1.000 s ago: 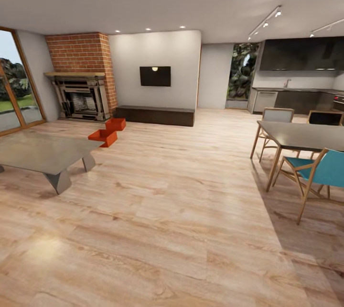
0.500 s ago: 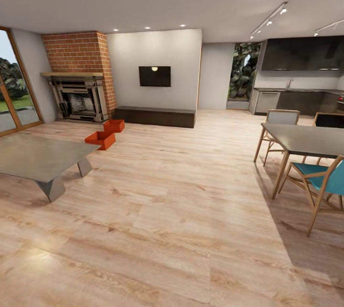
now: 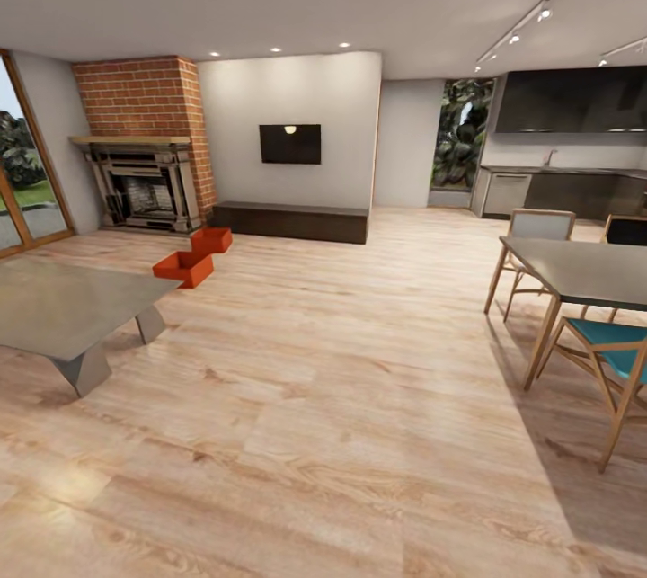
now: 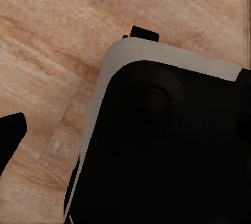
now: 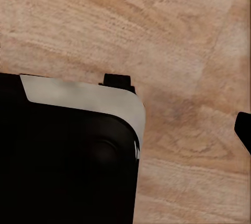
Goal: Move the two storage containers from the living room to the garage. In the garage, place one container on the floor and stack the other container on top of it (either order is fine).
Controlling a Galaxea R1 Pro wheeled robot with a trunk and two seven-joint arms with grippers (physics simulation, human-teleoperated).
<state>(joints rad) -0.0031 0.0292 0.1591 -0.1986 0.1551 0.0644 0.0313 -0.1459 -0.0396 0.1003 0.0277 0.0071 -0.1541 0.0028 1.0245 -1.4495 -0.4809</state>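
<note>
Living room floor [image 3: 341, 380]: 2 storage containers [image 3: 192, 256], a gap between them.

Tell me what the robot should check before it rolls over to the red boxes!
1. Boxes in sight: ok. Both red boxes sit on the wood floor near the fireplace.
2. Boxes close together: ok. The near box and the far box stand a little apart.
3. Path to the boxes: ok, if it passes right of the grey table.
4. Dining table and chairs: ok, off to the right, away from the route.
5. Hands empty and open: ok. The wrist views show a dark part of the robot over floor.
6. Boxes empty: cannot tell from this far.
</note>
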